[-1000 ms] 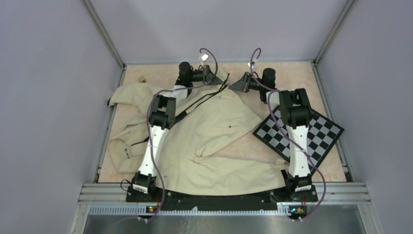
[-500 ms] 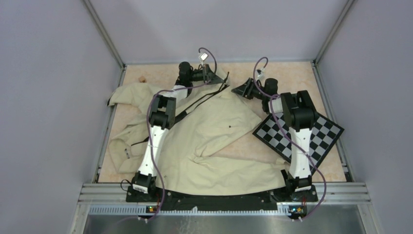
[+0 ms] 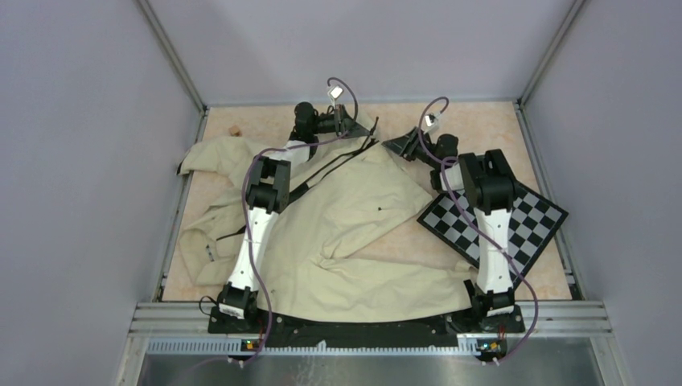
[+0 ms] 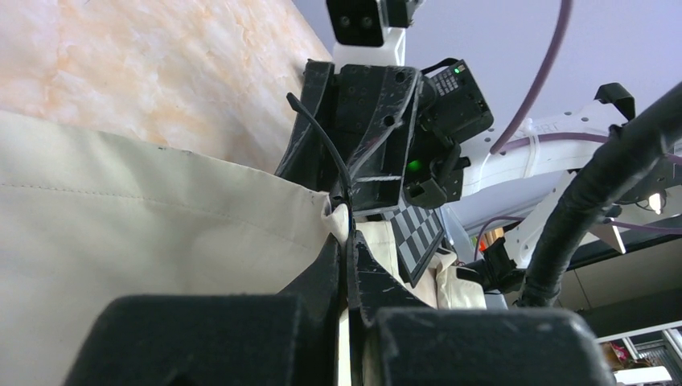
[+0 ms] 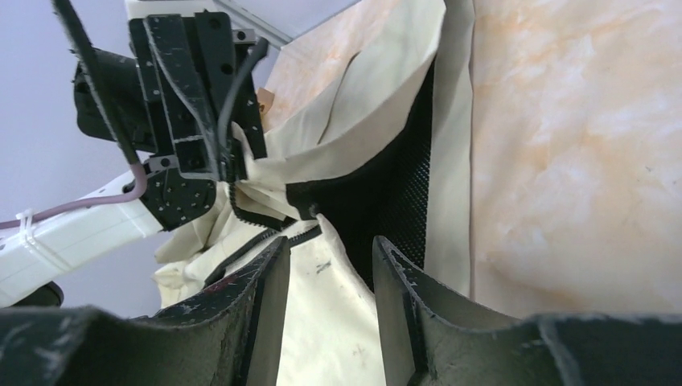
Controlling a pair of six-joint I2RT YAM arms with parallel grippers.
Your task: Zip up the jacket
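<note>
The cream jacket [image 3: 346, 233] lies wrinkled over most of the table, its black zipper strip [image 3: 334, 163] running from the far middle toward the left arm. My left gripper [image 3: 363, 129] is at the jacket's far edge. In the left wrist view it [image 4: 347, 237] is shut on the jacket's edge [image 4: 161, 217] by the zipper. My right gripper [image 3: 392, 145] is just right of it. In the right wrist view it [image 5: 326, 253] is open over the cream fabric [image 5: 338, 314], close to the zipper teeth [image 5: 257, 219] and the dark lining [image 5: 386, 193], facing the left gripper [image 5: 197, 121].
A black-and-white checkerboard [image 3: 515, 217] lies at the right under the right arm. A small tan object [image 3: 235, 129] sits at the far left corner. Metal rails and grey walls bound the table. The jacket hangs over the near edge.
My right gripper has turned and moved nearer and a little right, down toward the jacket's far edge. The left gripper and the jacket have stayed put.
</note>
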